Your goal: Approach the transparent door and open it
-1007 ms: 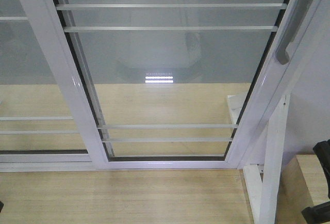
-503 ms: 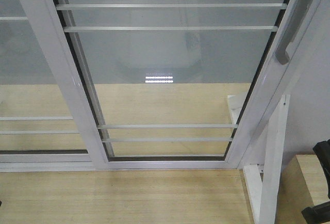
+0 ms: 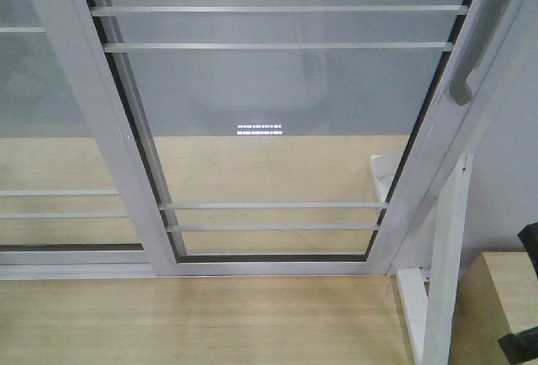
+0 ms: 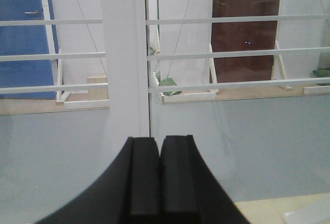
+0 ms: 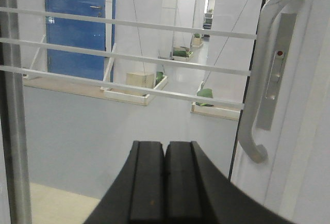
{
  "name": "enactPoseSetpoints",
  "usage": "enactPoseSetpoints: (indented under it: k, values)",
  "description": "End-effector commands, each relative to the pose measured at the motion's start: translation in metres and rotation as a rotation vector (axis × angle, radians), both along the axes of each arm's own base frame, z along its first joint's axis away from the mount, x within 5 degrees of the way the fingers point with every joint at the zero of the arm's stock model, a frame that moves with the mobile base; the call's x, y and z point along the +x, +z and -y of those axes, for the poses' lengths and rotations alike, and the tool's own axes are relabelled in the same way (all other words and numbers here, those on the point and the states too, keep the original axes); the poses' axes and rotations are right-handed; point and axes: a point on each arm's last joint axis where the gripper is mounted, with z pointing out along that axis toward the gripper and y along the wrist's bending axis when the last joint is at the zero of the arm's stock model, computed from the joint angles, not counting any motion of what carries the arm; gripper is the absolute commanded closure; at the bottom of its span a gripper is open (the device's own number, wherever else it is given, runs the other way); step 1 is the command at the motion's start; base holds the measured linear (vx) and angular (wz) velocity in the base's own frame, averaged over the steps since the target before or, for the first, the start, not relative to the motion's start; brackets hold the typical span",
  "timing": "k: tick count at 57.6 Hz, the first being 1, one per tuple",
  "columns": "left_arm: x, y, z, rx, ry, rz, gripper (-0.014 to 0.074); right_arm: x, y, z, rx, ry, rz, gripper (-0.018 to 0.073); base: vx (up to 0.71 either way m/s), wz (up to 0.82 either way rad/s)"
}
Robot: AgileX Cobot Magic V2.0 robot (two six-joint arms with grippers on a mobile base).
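Two grippers pinched tight together, nothing held: left gripper [image 4: 160, 149] facing a white stile [image 4: 124, 53], right gripper [image 5: 165, 154] near the curved handle [image 5: 257, 79]. Transparent door [image 3: 277, 87] straight ahead, handle on its right stile.

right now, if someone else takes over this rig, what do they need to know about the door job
Left gripper: shut, holding nothing, facing a white upright between the glass panels.
Right gripper: shut, holding nothing, pointed at the glass just left of the handle, not touching it.
Glass door: directly ahead of the base, with the handle on its right-hand edge.
Done: the rig is up at the door.
Left: open the right gripper, take the handle, then slide the door, probably leftward. Nothing shows it opened yet.
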Motion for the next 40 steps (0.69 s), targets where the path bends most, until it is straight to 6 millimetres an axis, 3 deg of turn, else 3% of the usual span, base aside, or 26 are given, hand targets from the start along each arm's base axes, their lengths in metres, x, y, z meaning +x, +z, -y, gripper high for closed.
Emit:
enactPoseSetpoints:
  k: [1,11,21,30,40]
  values:
    - [-0.004,0.03,-0.001,-0.032,0.006,0.142,0.0594,-0.003,0.039,0.001,0.014,-0.002,0.115,0.0565,0.0,0.0]
    - [0.007,0.077,0.0,-0.024,0.01,0.154,0.0594,0.009,0.087,-0.002,0.004,-0.001,0.059,0.0565,0.0,0.0]
    - [0.049,0.122,0.003,-0.022,0.027,0.136,0.0594,0.046,0.135,-0.011,-0.019,-0.002,0.016,0.0565,0.0,0.0]
    - [0.1,0.149,0.008,-0.015,0.034,0.082,0.0594,0.086,0.152,-0.021,-0.035,-0.001,-0.047,0.0565,0.0,0.0]
    - [0.145,0.151,0.012,-0.01,0.039,0.019,0.0594,0.114,0.154,-0.028,-0.025,-0.001,-0.034,0.0565,0.0,0.0]
